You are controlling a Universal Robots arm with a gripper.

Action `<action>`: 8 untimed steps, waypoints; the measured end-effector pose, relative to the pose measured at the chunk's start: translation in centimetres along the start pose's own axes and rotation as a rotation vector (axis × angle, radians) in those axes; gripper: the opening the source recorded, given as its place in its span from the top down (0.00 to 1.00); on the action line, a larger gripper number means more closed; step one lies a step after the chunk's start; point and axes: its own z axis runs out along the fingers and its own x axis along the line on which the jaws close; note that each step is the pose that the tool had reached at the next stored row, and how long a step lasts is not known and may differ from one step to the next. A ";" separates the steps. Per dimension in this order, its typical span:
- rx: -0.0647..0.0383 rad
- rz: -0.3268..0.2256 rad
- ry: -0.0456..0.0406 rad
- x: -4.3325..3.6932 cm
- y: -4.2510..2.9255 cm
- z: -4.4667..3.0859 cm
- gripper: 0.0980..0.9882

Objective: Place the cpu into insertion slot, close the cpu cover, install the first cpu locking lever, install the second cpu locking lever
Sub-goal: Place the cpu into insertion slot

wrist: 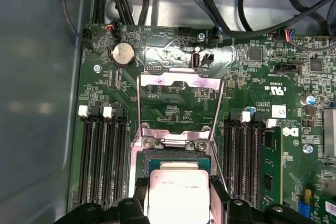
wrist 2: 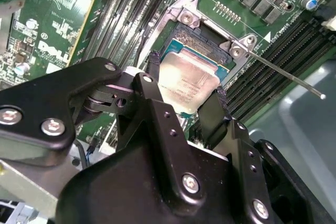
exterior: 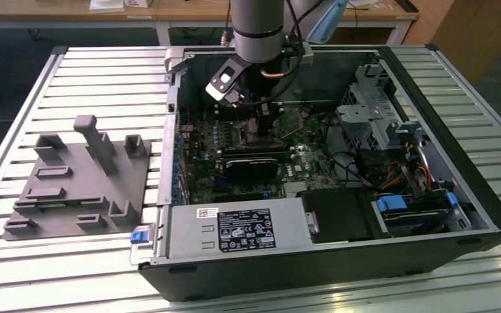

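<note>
Clearly the gripper (wrist 2: 186, 95) was open wide around the cpu (wrist 2: 188, 80), one black finger (wrist 2: 153, 69) on each of two opposite edges, with the metal top left bare. In both wrist views the chip sat directly over the insertion slot (wrist 2: 197, 40). Part of the socket's dark centre showed past the chip's far edge. Could not tell whether it was fully seated or just above the contacts.

The cpu cover (wrist: 178, 81) was swung open, on the far side of the socket in the first wrist view. One locking lever (wrist 2: 283, 74) stuck out free as a thin rod. Memory slots (wrist: 100, 156) ran along both sides of the socket.

In the exterior view the open computer case (exterior: 459, 195) lay on a slatted table (exterior: 24, 98). A grey fixture (exterior: 76, 182) sat well apart on the exterior view's left.

Handling, as a judgement: the chip was light, stiff and flat, with a smooth lid likely to slip. The socket contacts were probably fragile. The edge grip looked right and it needed to stay level, not tilted or forced.

Writing: faint print on the chip lid, white lettering on the green board and a sticker on the power supply (exterior: 244, 229). None of it is read off.
</note>
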 end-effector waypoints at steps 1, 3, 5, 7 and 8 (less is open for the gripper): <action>0.000 0.000 0.0000 0.00 -0.02 0.12 0.50; 0.000 0.000 -0.0001 0.02 -0.04 0.36 0.50; 0.000 0.000 -0.0003 0.06 -0.06 0.58 0.50; 0.000 0.003 -0.0006 0.07 -0.07 0.72 0.50; 0.000 0.007 -0.0009 0.08 -0.08 0.77 0.50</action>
